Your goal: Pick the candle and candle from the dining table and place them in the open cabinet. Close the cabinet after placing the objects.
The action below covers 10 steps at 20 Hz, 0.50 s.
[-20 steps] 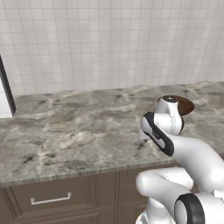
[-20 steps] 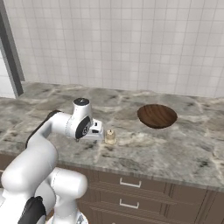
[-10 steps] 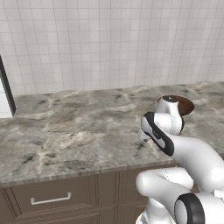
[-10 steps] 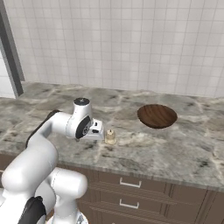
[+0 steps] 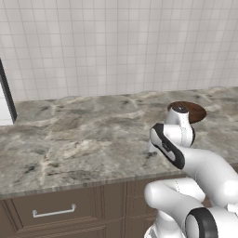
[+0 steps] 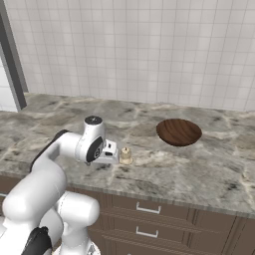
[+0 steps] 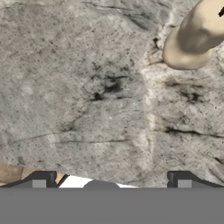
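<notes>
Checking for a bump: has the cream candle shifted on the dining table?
No. The cream candle stands left of the brown bowl, as before.

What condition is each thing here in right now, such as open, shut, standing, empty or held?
Gripper: open, holding nothing, low over the stone top.
Cream candle: upright on the table, just beside the gripper, not held.
Brown bowl: right way up on the table, looks empty.
Table: bare stone around the candle.
Drawers: shut.
</notes>
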### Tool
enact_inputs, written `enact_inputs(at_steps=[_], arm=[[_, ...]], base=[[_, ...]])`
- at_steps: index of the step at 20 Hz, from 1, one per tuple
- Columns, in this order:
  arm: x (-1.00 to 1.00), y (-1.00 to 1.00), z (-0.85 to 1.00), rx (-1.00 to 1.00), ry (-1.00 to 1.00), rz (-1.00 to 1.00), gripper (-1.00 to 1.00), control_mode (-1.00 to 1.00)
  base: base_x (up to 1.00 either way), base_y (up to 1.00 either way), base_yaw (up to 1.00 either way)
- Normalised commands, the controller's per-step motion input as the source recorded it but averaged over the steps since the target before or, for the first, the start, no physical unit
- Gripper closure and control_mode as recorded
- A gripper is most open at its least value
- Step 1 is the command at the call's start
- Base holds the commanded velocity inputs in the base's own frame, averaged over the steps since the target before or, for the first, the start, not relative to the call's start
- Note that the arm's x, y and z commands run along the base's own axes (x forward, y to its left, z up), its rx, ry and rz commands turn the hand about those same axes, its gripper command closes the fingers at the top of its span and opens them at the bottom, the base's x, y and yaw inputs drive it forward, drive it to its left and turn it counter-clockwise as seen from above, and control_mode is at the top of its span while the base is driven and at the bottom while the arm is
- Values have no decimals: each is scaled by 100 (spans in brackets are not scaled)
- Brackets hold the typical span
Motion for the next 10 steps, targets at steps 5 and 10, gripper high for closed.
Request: enact_inputs(at_steps=[5, 10], arm=[[0, -5, -16, -1, 0, 0, -100, -100], [1, -11, 0, 0, -2, 0, -100, -100]], base=[[0, 0, 0], [0, 0, 0]])
